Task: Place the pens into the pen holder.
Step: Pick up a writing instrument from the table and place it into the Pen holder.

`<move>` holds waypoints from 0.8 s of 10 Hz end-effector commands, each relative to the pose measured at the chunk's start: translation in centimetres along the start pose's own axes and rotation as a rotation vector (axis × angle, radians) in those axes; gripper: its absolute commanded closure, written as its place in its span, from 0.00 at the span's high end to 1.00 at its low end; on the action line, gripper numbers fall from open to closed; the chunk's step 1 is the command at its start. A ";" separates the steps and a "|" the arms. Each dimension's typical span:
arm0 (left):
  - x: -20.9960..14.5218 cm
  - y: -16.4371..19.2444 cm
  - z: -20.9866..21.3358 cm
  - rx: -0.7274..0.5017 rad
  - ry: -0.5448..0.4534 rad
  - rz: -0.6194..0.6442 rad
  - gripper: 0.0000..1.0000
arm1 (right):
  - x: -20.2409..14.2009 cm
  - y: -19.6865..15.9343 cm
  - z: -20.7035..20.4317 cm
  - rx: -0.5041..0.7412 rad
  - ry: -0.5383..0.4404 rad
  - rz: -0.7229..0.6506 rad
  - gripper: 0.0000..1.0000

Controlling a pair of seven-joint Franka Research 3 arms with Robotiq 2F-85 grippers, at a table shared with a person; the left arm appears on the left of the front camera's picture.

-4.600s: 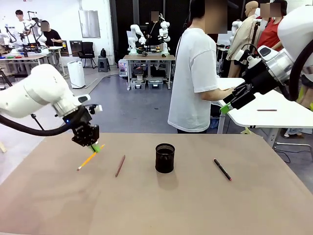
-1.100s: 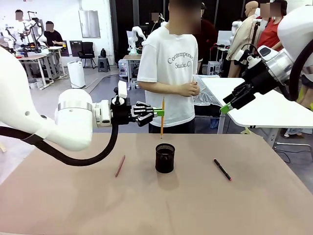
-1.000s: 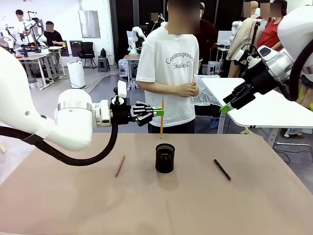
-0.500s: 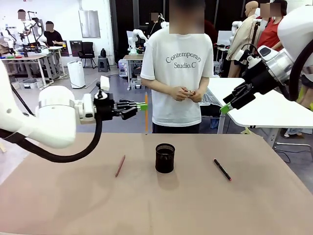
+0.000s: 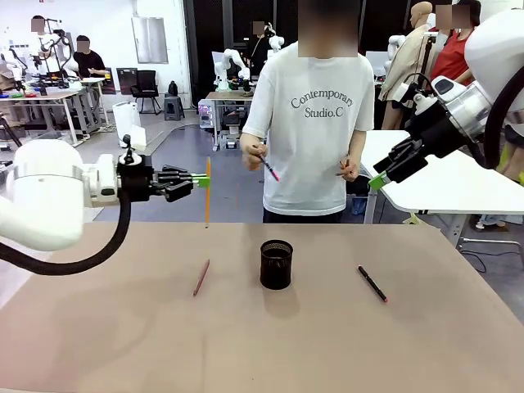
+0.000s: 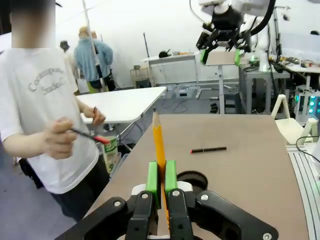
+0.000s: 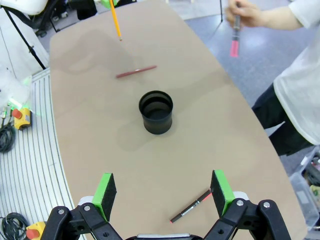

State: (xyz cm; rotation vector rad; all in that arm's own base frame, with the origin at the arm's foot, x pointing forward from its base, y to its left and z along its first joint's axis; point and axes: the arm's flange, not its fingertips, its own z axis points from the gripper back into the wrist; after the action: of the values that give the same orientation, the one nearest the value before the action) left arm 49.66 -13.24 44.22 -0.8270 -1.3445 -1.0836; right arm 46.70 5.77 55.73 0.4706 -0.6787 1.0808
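Note:
The black mesh pen holder (image 5: pixel 276 264) (image 7: pixel 156 111) stands at mid table. My left gripper (image 5: pixel 196 180) (image 6: pixel 162 177) is shut on the yellow-orange pen (image 5: pixel 207 195) (image 6: pixel 159 140), which hangs upright in the air, left of the holder and above the far table edge. Flat on the table left of the holder lies the reddish-brown pen (image 5: pixel 201 277) (image 7: pixel 136 72). To the holder's right lies the black pen with the red tip (image 5: pixel 372 283) (image 7: pixel 190 209). My right gripper (image 5: pixel 378 178) (image 7: pixel 162 195) is open, high beyond the table's right far side, holding nothing.
A person in a white T-shirt (image 5: pixel 315 131) stands at the far edge and holds a thin dark stick with a pink-red end (image 5: pixel 268 168) (image 6: pixel 87 136) in one raised hand. A white side table (image 5: pixel 442 184) stands behind at right.
My left gripper has carried the yellow-orange pen leftward, away from above the holder. The person has stepped right and raised a stick in one hand. The right arm has stayed still.

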 end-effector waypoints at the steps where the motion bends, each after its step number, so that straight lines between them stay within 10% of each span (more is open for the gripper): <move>1: 0.5 0.2 2.4 0.047 0.027 0.029 0.00 | 0.1 0.0 0.1 0.004 -0.004 -0.002 1.00; 8: 0.4 1.4 4.8 0.113 0.037 0.018 0.00 | 0.1 0.0 0.1 0.004 -0.004 -0.002 1.00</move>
State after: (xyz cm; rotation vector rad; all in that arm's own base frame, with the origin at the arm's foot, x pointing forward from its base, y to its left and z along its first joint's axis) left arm 49.23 -8.67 45.24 -0.7368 -1.3501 -1.0013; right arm 46.70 5.75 55.72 0.4705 -0.6787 1.0805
